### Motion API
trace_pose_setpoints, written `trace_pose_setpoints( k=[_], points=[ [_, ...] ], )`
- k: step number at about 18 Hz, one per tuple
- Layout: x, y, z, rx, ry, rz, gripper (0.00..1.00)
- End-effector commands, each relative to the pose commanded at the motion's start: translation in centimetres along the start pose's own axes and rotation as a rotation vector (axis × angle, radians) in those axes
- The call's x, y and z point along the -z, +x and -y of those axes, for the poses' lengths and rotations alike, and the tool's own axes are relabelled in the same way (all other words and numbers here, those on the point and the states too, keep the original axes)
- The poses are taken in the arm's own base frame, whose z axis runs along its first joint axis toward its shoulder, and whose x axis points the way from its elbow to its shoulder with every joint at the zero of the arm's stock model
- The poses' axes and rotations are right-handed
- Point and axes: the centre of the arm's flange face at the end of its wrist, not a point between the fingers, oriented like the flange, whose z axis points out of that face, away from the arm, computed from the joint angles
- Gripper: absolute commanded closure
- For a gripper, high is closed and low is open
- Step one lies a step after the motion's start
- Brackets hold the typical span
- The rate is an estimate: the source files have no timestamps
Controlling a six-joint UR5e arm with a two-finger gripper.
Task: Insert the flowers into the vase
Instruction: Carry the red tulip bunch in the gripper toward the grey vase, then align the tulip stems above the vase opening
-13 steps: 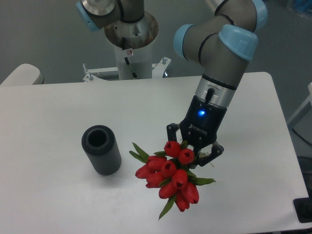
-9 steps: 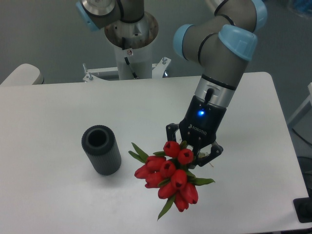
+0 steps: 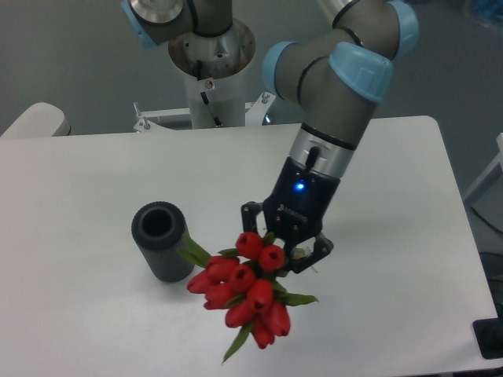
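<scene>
The gripper (image 3: 284,250) looks closed on the stems behind the flowers (image 3: 244,289); they're light, soft, crushable, just beside the vase (image 3: 163,240).

Small white lettering on the end effector (image 3: 280,243) body is too blurred to read

vase (image 3: 163,240) upright on table (image 3: 86,173), flowers (image 3: 241,289) just right of it, end effector (image 3: 284,245) behind flowers
</scene>
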Motion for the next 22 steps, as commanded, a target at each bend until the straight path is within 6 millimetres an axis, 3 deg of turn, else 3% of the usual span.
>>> trace_pose_setpoints(
  k=[3, 6, 10, 14, 20, 22],
  points=[
    [-0.4, 2.0, 2.0, 0.029, 0.047, -0.038, 0.72],
    [-0.2, 2.8, 2.7, 0.068, 0.096, -0.096, 0.72],
    [2.5, 5.0, 3.6, 0.082, 0.187, -0.179, 0.72],
    [5.5, 9.2, 4.1, 0.045, 0.217, -0.192, 0.72],
    [5.8, 12.0, 4.3, 0.013, 0.255, -0.255, 0.73],
    [5.0, 13.1, 4.3, -0.031, 0.265, -0.267, 0.73]
  ],
)
